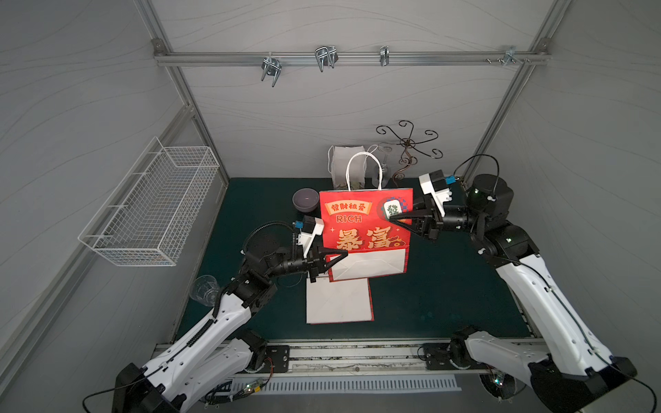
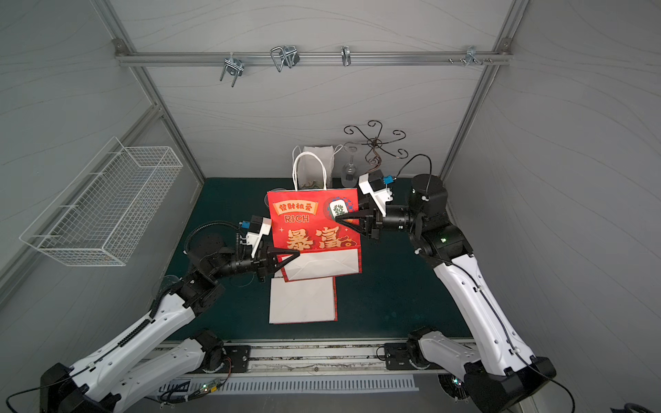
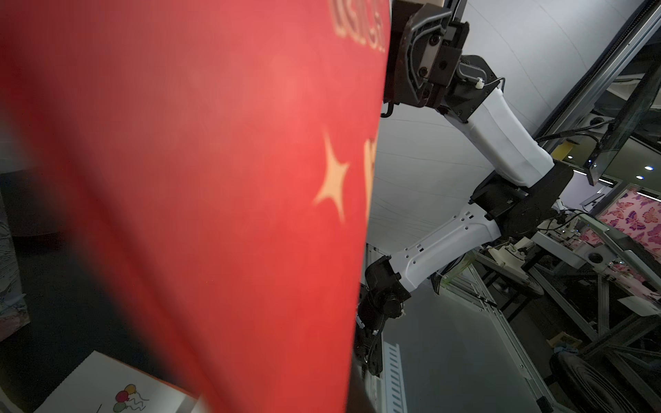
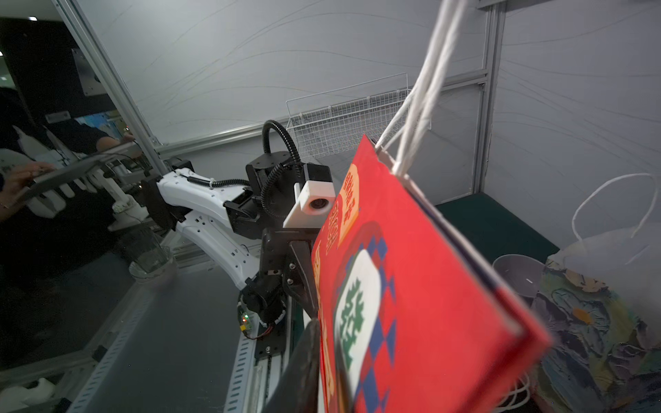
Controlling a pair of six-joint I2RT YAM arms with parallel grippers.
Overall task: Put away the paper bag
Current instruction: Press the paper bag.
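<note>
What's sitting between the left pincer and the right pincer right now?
Only the red paper bag, held up flat: the left pincer is at its lower corner and the right pincer is at its right side edge, in both top views.

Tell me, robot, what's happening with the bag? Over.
Left gripper shut on flat red paper bag, held upright off the table. Right gripper at its side edge, grip unclear. White paper bag lying flat underneath.

The paper bag [image 1: 365,221] is bright red with gold characters, the word RICH, a gold star and a green-and-white tile on a blue-and-red chequer; its handles [image 1: 363,171] are white (so is its folded underside). The mat [image 1: 447,293] is dark green, the bowl [image 1: 305,199] greyish purple, the wire basket [image 1: 150,207] white.
</note>
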